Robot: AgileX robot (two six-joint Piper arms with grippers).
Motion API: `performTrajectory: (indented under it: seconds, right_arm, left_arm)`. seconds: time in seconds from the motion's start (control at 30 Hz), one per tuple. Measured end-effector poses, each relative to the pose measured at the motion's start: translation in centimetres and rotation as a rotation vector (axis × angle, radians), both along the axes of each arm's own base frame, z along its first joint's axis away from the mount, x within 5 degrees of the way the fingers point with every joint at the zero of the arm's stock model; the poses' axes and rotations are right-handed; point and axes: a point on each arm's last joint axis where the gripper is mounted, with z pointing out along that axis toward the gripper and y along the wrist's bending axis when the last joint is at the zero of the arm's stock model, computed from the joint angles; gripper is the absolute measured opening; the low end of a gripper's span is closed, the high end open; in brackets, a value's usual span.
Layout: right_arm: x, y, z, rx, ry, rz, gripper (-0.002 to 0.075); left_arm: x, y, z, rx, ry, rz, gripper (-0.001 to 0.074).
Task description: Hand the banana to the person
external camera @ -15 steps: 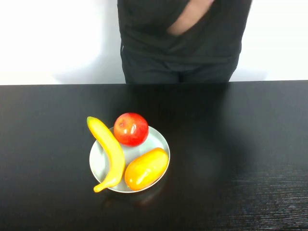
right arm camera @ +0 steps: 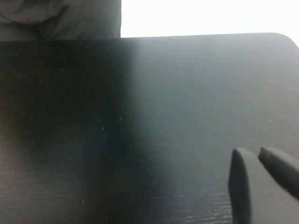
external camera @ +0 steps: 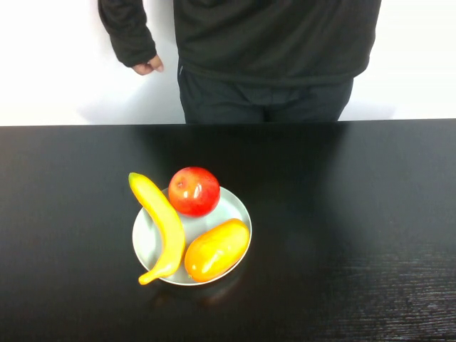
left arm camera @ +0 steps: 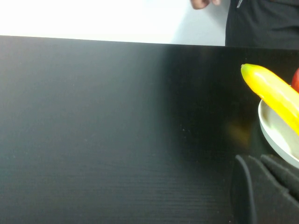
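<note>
The banana (external camera: 160, 223) is long, curved and yellow. It lies along the left rim of a pale plate (external camera: 235, 205) at the table's middle left, its greenish tip pointing to the far side. The tip also shows in the left wrist view (left arm camera: 271, 91). The person (external camera: 274, 50) stands behind the far edge in a dark top, one bare hand (external camera: 146, 66) hanging at the left. My left gripper (left arm camera: 254, 161) is shut and empty, well above the table just short of the plate. My right gripper (right arm camera: 253, 151) is shut and empty over bare table. Neither gripper shows in the high view.
A red apple (external camera: 193, 190) and a stout yellow-orange mango (external camera: 216, 249) share the plate beside the banana. The black table (external camera: 342, 214) runs the full width, and its far edge meets a white wall. The plate's rim (left arm camera: 275, 140) lies near my left fingers.
The person's arm has moved from in front of the torso to hang at the left side, so the hand now shows. The fruit and plate have not moved.
</note>
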Motion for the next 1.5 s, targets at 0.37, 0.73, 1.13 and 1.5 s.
performTrajectory:
  seconds: [0.37, 0.73, 1.13, 1.5]
  right_arm:
    - [0.0, 0.0, 0.0, 0.0, 0.0, 0.0, -0.0007]
    - [0.0, 0.0, 0.0, 0.0, 0.0, 0.0, -0.0007]
    - [0.0, 0.0, 0.0, 0.0, 0.0, 0.0, -0.0007]
    - [0.0, 0.0, 0.0, 0.0, 0.0, 0.0, -0.0007]
  left_arm:
    - [0.0, 0.0, 0.0, 0.0, 0.0, 0.0, -0.0004]
    - [0.0, 0.0, 0.0, 0.0, 0.0, 0.0, -0.0004]
    - [0.1, -0.2, 0.2, -0.109, -0.018, 0.005, -0.0004]
    - [0.4, -0.1, 3.0, -0.587, -0.275, 0.061, -0.0004]
